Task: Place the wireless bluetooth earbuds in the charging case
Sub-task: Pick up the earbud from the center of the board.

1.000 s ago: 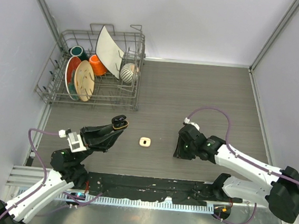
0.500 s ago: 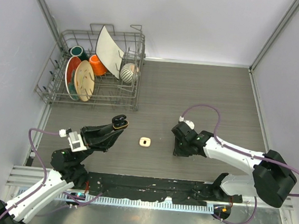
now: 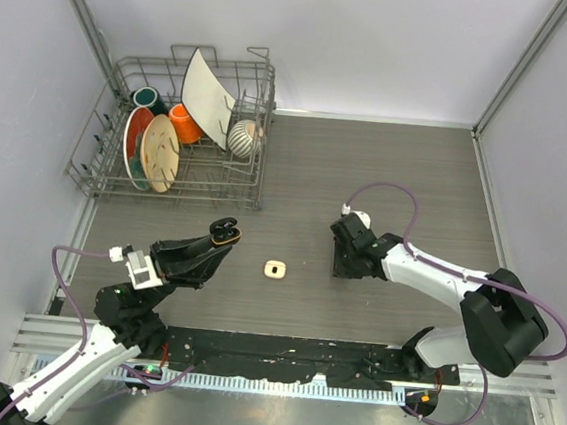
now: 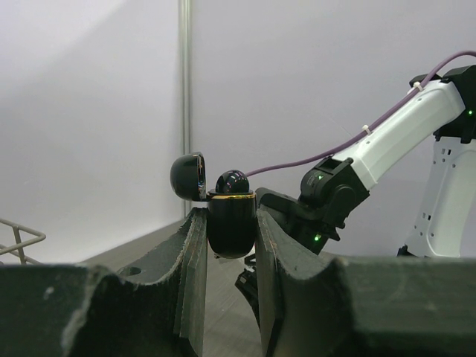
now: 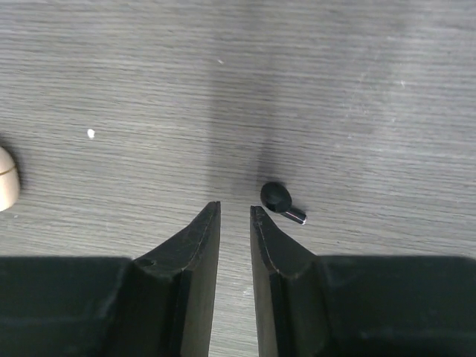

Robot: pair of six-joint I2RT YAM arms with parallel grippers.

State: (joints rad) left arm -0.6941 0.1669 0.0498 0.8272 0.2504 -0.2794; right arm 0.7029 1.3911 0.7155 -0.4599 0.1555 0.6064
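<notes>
Right wrist view: right gripper [image 5: 234, 208] has its jaws nearly together with nothing between them, so it's empty. Black earbud [image 5: 277, 196] lies on table [image 5: 335, 89] just beside the jaw tips, outside the gap. Left wrist view: left gripper [image 4: 230, 217] clamps charging case [image 4: 230, 232] upright, lid [image 4: 187, 176] open, one black bud [image 4: 232, 181] sitting in its top. Risks: descending w/ jaws this narrow would likely nudge or flick the earbud away. It's tiny & rounded, so an off-centre pinch may squirt it out. Advise opening and centring over it first.
</notes>
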